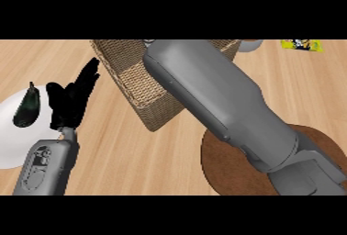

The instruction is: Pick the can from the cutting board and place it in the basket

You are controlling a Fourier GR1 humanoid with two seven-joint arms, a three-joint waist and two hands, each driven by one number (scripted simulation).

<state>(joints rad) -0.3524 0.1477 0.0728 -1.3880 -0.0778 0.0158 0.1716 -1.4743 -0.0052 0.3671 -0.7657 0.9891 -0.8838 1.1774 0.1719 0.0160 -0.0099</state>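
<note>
Wicker basket (pixel 139 87) stands on the wooden counter (pixel 136 156), and the right forearm (pixel 224 105) reaches over it; the right robot hand is out of view, and I cannot see the can. Behind the arm lies a round brown cutting board (pixel 227 170). The left robot hand (pixel 71 98) rests with straight fingers, holding nothing, beside a white plate (pixel 13 137) with a dark eggplant (pixel 28 108).

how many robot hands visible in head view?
1. The left hand is at the view's left, fingers up, beside the white plate. The right hand is hidden: its forearm reaches over the basket.
</note>
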